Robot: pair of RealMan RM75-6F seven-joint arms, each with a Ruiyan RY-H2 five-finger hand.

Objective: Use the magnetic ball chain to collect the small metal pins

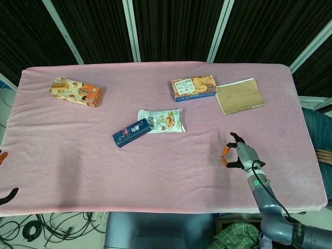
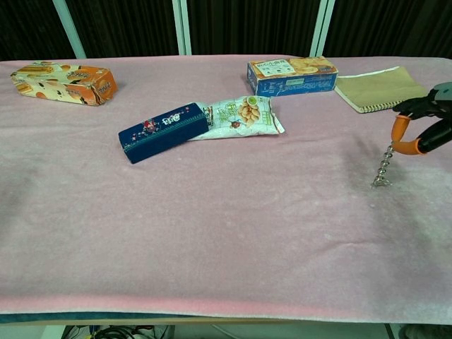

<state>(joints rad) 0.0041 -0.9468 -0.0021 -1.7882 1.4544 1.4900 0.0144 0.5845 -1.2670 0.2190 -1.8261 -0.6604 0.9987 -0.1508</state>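
Chain point(image 2: 383, 168) hangs pinched in my right hand point(image 2: 424, 123) near the table's right edge; I'd lower slowly, since the pin is probably under its tip.

Lab: pink-clothed table point(image 1: 155, 166), dark curtains point(image 1: 176, 26), floor cables point(image 1: 36, 228).

My right hand point(image 1: 243, 156) hangs over the pink-covered table point(image 1: 155, 166) near its right front edge, my orange fingertips pinching the top end of the small magnetic ball chain. Well to the left lie a dark blue box point(image 1: 132, 132) and a snack packet point(image 1: 162, 120), touching end to end. Farther back sit a biscuit box point(image 1: 193, 87) and, just beside it, a tan notebook point(image 1: 239, 96). An orange carton point(image 1: 75, 92) rests near the far left.
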